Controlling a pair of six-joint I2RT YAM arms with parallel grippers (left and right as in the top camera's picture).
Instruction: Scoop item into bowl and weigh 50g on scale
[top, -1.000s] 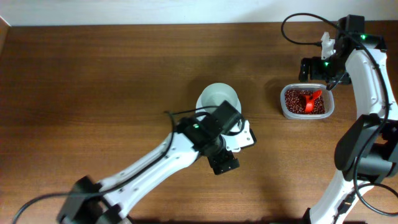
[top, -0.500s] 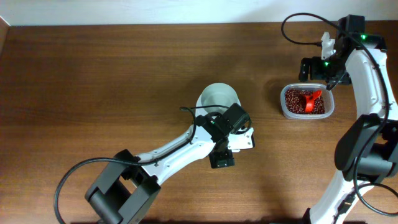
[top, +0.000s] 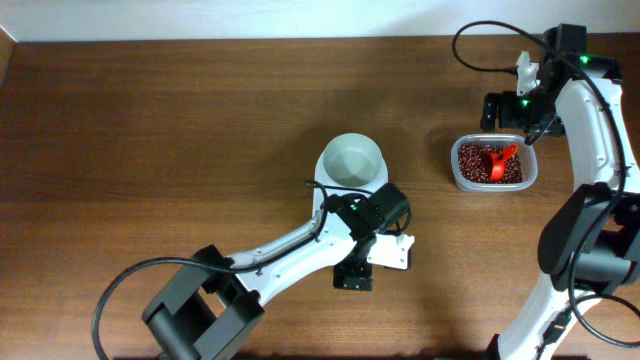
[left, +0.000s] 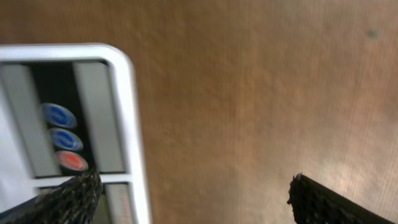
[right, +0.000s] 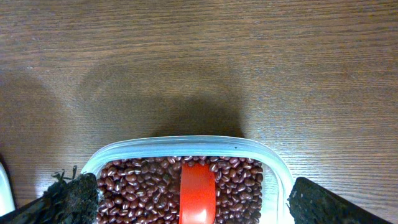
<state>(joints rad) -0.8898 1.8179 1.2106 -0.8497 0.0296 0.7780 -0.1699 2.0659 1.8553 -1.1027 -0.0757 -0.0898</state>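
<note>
The white bowl looks empty and stands at the table's middle. The white scale lies just in front of it, mostly hidden under my left arm. The left wrist view shows the scale's front corner with blue and red round buttons. My left gripper is open and empty; one finger is over the scale's front and the other over bare table. The red beans fill a clear tub with a red scoop in them. My right gripper is open over the tub.
The clear plastic tub stands at the right, about a hand's width from the bowl. The wooden table runs wide to the left and back. A black cable loops above the right arm.
My left arm has swung toward the table's front edge, uncovering more of the bowl. The right arm, tub and scoop have not moved.
</note>
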